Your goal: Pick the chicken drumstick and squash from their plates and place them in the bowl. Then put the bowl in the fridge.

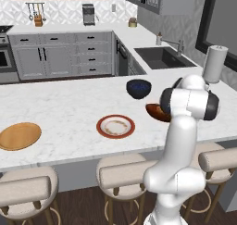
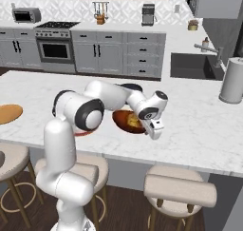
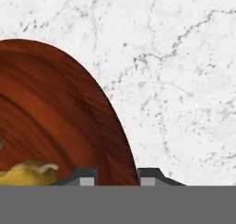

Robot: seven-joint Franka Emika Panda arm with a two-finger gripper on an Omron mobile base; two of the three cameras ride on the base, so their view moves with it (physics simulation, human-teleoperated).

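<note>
The reddish-brown bowl [image 2: 124, 117] stands on the marble island, and in the left base view the bowl [image 1: 154, 111] is half hidden behind my arm. My gripper [image 2: 155, 130] points down at its right edge. In the hand view the gripper [image 3: 117, 177] straddles the bowl's rim [image 3: 120, 140], one fingertip [image 3: 85, 177] inside and the other outside, shut on the wall. A golden lumpy piece with a pale knob, the squash [image 3: 25, 173], lies in the bowl. Yellow-orange food [image 2: 135, 123] shows inside; I cannot make out the chicken drumstick apart from it. The wooden plate [image 1: 19, 136] and the red-rimmed plate [image 1: 115, 126] lie bare.
A dark blue bowl [image 1: 139, 88] sits just behind the red bowl. A paper towel roll [image 2: 232, 80] stands at the island's far right, beside the sink [image 1: 163, 57]. Stools [image 2: 179, 189] line the island's near edge.
</note>
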